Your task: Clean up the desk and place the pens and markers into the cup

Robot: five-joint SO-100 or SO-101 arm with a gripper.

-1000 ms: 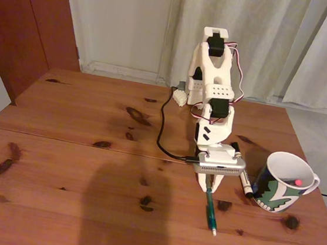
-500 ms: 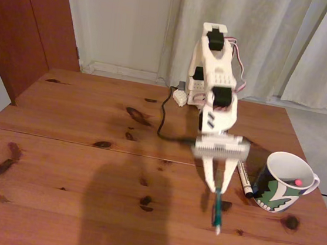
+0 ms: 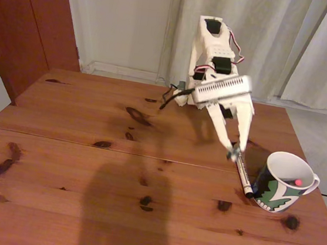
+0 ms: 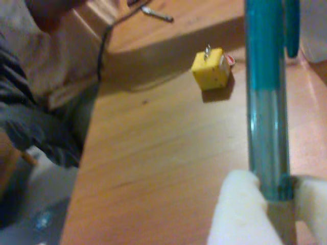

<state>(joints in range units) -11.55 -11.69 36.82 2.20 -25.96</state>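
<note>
I have the green pen (image 4: 265,107) pinched near one end between the fingers (image 3: 232,152), lifted off the counter (image 3: 93,120), left of the cup (image 3: 283,182) in the fixed view. I'd swing it right over the rim, tip it steep, then release low. The marker (image 3: 243,176) lies beside the cup; a pink-tipped pen (image 3: 298,181) sits inside.

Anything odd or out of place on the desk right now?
A small yellow block with a metal bit on top sits on the desk in the wrist view; it is neither pen nor marker. Otherwise nothing stands out.
</note>
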